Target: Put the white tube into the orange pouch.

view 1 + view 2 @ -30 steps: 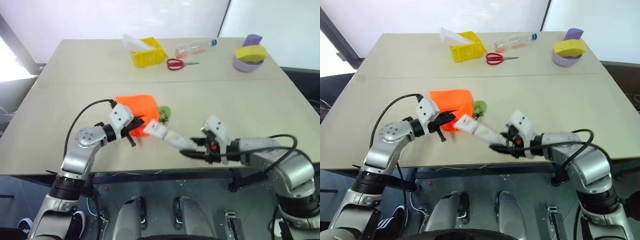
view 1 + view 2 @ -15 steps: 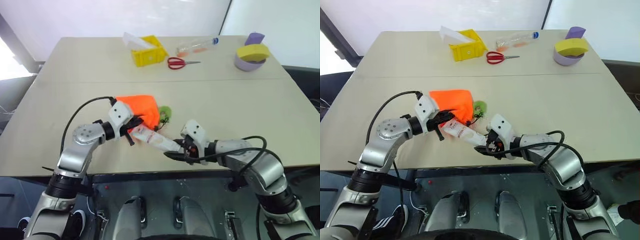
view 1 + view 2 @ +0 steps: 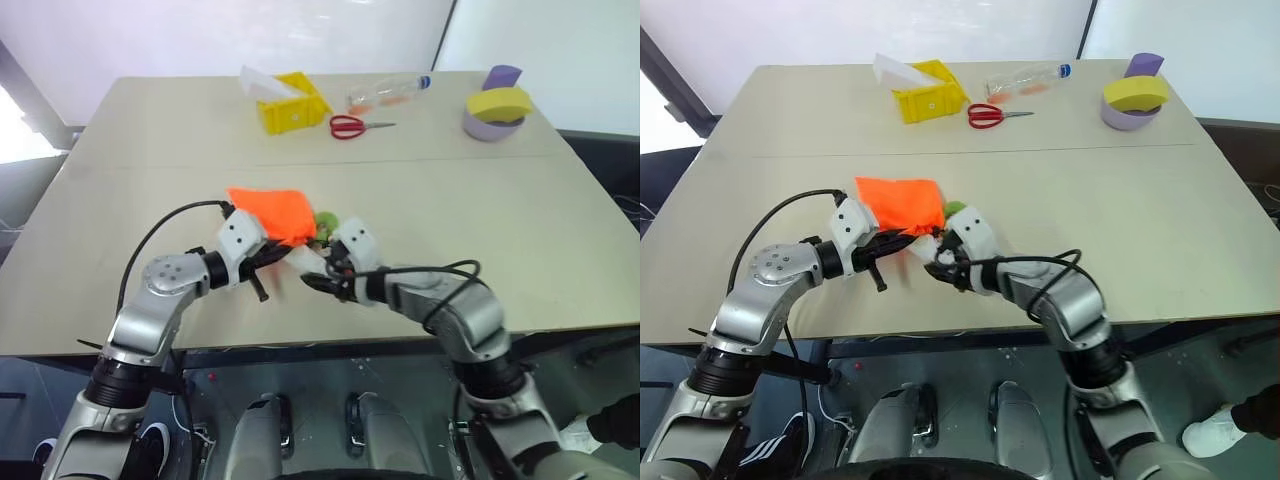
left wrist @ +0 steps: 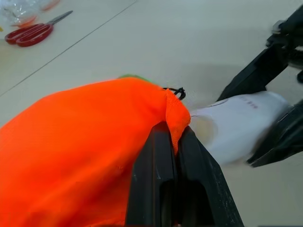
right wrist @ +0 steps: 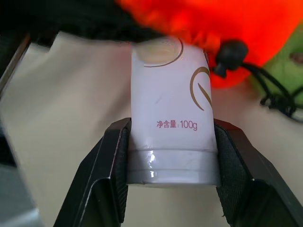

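Observation:
The orange pouch (image 3: pixel 272 212) lies near the table's front. My left gripper (image 4: pixel 171 130) is shut on the pouch's edge and pinches the fabric at its mouth. Its dark cord (image 5: pixel 265 90) and a round green thing lie beside the mouth. My right gripper (image 5: pixel 170 125) is shut on the white tube (image 5: pixel 168 99), one finger on each side near its flat end. The tube's front end touches the orange fabric at the pouch's opening, and its tip is hidden there. In the left wrist view the tube (image 4: pixel 236 127) lies just beside my left fingers.
At the back of the table stand a yellow box (image 3: pixel 290 108), red scissors (image 3: pixel 350 126) and a clear bottle (image 3: pixel 390 93). A purple bowl with a yellow piece on it (image 3: pixel 495 112) is at the back right. The front table edge runs nearer to me than both grippers.
My right gripper has carried the white tube leftward and forward, from the front right up to the pouch's mouth. The left gripper has kept its hold in place.

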